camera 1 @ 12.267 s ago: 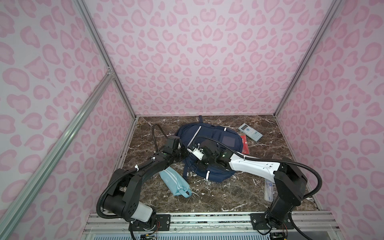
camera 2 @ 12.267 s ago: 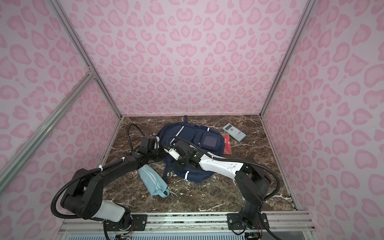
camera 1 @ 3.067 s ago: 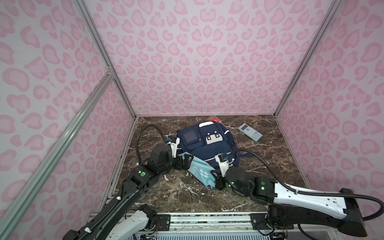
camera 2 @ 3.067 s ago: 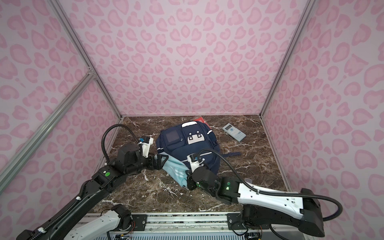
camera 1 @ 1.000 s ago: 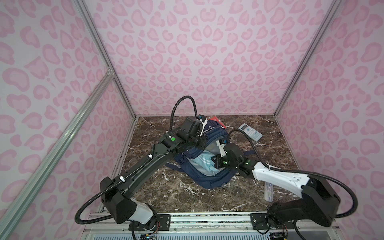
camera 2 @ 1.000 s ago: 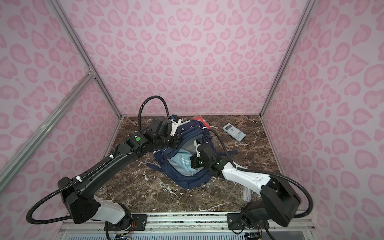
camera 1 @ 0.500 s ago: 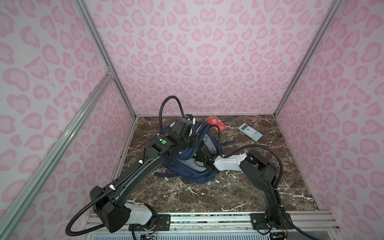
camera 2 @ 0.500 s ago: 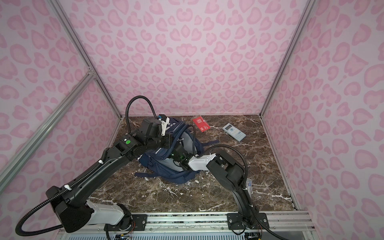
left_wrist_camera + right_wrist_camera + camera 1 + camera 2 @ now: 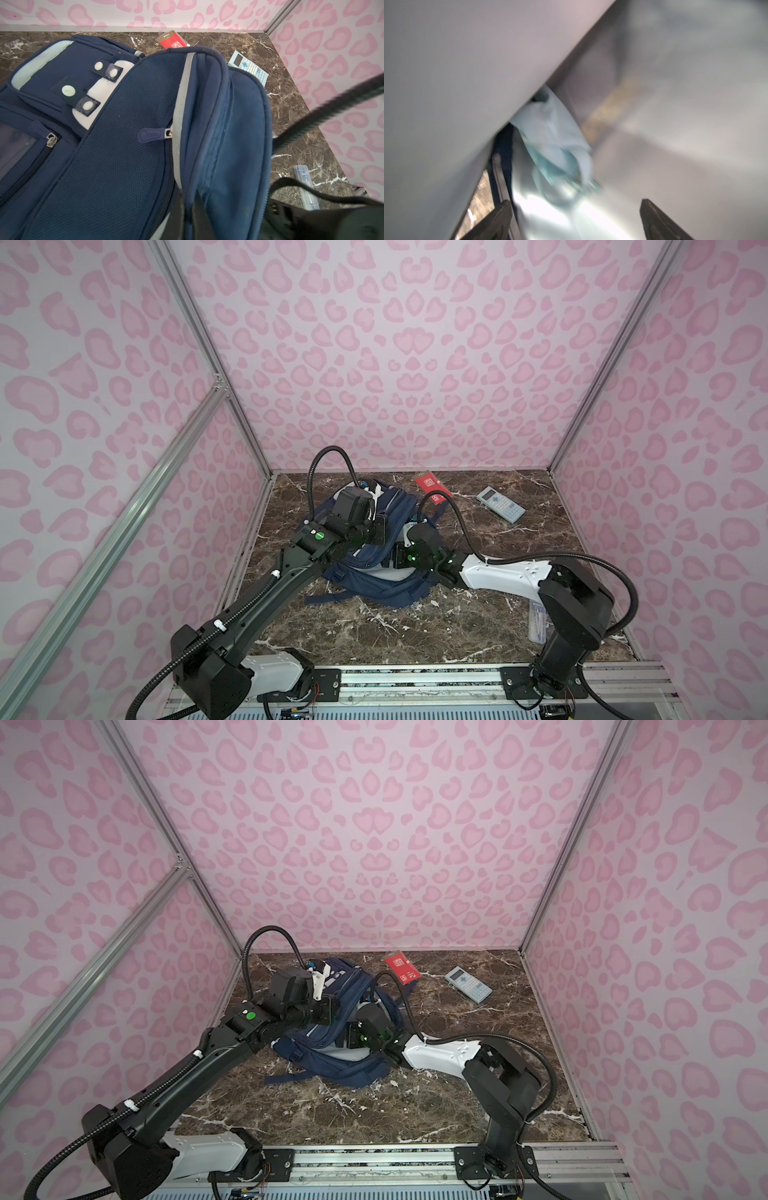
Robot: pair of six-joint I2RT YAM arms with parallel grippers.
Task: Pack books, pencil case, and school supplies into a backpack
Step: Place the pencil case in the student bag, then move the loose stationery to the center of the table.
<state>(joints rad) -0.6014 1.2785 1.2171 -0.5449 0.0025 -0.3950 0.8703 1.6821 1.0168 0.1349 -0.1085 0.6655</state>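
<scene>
The right gripper (image 9: 575,202) has just been spread wide inside the backpack (image 9: 116,158) — the pencil case (image 9: 554,137) is released and lies within. Its rim is kept pinched by the left gripper (image 9: 189,214); 3 supplies — calculator (image 9: 500,504), red pack (image 9: 432,489), clear pack (image 9: 537,624) — remain outside.

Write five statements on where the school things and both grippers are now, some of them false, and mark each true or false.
1. The calculator lies on the table, outside the backpack. True.
2. The red pack is inside the backpack. False: it lies on the table near the back wall.
3. The right gripper is clamped on the pencil case. False: its jaws stand wide open, with the pencil case ahead of them inside the backpack.
4. The left gripper is shut on the backpack's fabric. True.
5. The clear ruler pack lies on the table. True.
</scene>
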